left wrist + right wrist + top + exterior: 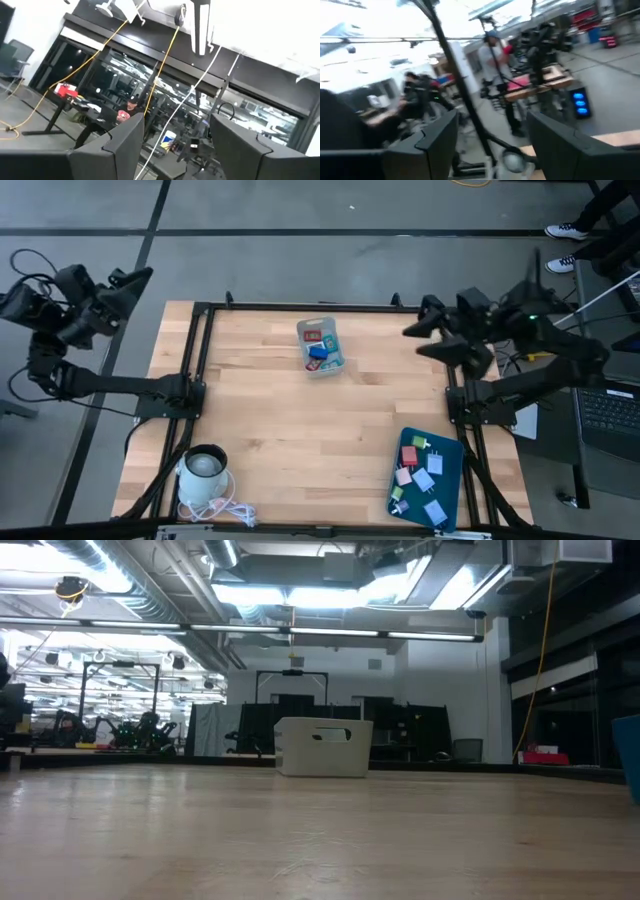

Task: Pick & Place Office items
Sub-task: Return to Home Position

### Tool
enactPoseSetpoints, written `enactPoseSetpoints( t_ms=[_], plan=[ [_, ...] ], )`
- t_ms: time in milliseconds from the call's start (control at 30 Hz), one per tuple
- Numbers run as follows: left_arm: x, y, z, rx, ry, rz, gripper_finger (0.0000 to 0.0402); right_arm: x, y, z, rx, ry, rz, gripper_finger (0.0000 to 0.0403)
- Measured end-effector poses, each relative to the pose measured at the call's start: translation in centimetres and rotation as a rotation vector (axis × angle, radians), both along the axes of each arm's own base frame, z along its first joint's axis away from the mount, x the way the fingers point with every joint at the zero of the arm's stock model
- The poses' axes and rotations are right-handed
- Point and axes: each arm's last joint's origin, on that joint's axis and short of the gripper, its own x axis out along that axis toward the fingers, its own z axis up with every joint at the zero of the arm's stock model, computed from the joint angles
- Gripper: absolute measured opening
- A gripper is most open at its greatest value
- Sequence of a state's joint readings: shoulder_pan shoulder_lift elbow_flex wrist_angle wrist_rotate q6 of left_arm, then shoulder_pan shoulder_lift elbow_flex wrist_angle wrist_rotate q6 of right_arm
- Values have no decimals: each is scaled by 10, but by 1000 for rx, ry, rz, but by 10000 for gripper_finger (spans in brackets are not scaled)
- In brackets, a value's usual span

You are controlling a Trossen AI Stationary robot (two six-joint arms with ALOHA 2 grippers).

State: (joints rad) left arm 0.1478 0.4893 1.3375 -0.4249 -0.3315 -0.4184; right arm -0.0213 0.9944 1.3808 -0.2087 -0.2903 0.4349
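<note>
Small coloured office items lie in two places. A few red and blue ones (320,346) sit inside the translucent grey bin (336,340) at the table's far middle. Several pink, light blue, red and green ones (423,478) lie flat on the dark-teal tray (450,455) at the near right. My left gripper (136,280) is raised beyond the table's far left corner, open and empty (175,137). My right gripper (416,322) is raised above the table's far right edge and points toward the left; it is open and empty (492,137). The low view shows the bin (323,747) and neither arm.
A white mug-like pot (205,468) with a white cord stands at the near left corner. Bare wood lies between the bin and the tray. Black frame rails run along the table's left, right and far edges. A person stands in the room, seen in the right wrist view.
</note>
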Motion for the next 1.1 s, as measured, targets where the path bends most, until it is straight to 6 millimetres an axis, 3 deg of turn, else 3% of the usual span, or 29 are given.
enactPoseSetpoints(
  t_ms=[167,333,467,567,700,833,1000,1100],
  plan=[
    [-10,-2,2,13,-39,-35,221,-15,2,6,73,-13,94,239],
    [-10,-11,-9,322,132,-251,221,-34,9,5,-225,-104,162,239],
    [-18,-11,-39,224,194,-230,221,-55,17,-8,-383,-187,172,239],
    [-3,-11,-71,242,139,-261,221,-56,20,-41,-373,-170,115,239],
    [26,-6,-134,260,87,-225,221,-44,23,-107,-311,-153,100,239],
    [54,2,-196,198,114,-176,221,-50,21,-164,-248,-194,85,239],
    [83,8,-234,135,122,-229,221,-57,17,-214,-178,-260,59,239],
    [96,10,-266,92,180,-269,221,-59,13,-245,-110,-182,22,239]
  ],
)
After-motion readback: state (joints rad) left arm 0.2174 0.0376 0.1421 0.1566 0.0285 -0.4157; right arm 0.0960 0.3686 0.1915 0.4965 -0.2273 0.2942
